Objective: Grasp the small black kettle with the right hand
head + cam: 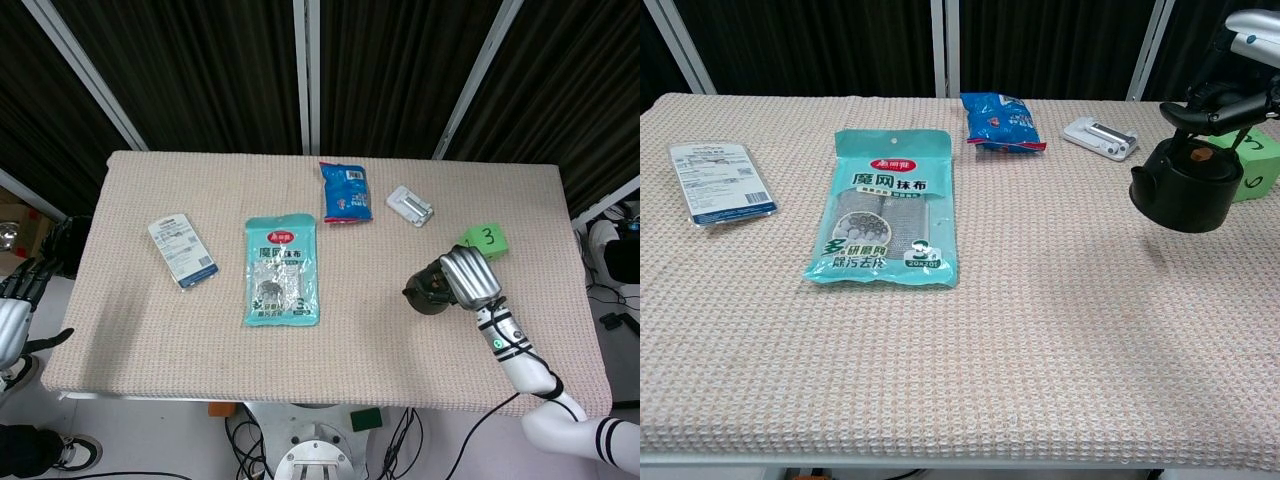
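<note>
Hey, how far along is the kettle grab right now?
Done: the right hand is at the kettle, over its top. In hand: its fingers are around the handle, and the kettle seems to hang slightly above the table. Left: confirm the grip is firm. The left hand sits off the table.

Right hand [468, 277] is over the table's right side, back facing up, fingers [1223, 95] curled down around the kettle handle [1200, 110]. Its forearm runs back toward the lower right. Left hand [14, 305] is off the left table edge, above table height, fingers apart, holding nothing.
</note>
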### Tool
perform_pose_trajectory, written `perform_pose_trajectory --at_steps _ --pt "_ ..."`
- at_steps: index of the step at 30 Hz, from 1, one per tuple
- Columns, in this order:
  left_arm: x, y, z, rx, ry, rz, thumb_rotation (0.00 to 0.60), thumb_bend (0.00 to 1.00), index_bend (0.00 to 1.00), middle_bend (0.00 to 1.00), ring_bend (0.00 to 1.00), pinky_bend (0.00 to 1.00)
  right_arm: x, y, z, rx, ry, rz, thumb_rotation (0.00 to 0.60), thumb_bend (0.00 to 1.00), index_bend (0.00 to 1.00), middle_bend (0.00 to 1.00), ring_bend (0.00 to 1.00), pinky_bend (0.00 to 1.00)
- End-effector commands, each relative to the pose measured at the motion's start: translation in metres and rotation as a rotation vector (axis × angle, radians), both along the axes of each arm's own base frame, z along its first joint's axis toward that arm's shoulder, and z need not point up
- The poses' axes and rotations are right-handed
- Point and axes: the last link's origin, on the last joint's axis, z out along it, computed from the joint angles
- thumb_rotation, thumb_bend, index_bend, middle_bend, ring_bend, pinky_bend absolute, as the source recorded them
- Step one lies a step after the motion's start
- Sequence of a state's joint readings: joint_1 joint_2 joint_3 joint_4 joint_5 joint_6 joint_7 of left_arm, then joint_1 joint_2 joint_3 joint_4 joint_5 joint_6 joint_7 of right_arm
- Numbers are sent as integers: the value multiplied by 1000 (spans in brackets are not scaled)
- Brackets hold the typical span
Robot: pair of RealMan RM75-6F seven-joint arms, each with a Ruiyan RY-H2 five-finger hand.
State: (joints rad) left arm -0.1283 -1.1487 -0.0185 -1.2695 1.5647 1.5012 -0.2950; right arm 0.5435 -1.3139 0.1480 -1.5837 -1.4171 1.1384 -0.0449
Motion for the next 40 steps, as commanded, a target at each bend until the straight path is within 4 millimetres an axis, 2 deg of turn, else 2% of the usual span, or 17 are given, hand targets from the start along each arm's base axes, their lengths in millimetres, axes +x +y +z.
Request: perform_pose_trajectory --at_steps 1,6,15,19,40 --pt "0 0 0 0 0 1 600 28 100 69 6 191 0 -1 0 1 4 0 412 465 1000 1000 1000 595" --pt "0 0 0 2 -1 2 600 28 100 69 6 192 1 -2 0 5 7 -1 432 498 1000 1000 1000 595" --pt "0 -2 3 14 -5 2 600 28 100 69 5 192 9 -8 -6 23 29 25 509 546 1000 1000 1000 595" --pt "-1 -2 4 16 -7 5 600 29 100 68 6 192 13 -10 -11 31 41 39 512 580 1000 1000 1000 595" --pt "-3 -1 5 20 -10 11 600 28 100 69 6 191 23 -17 -23 46 88 76 536 578 1000 1000 1000 594"
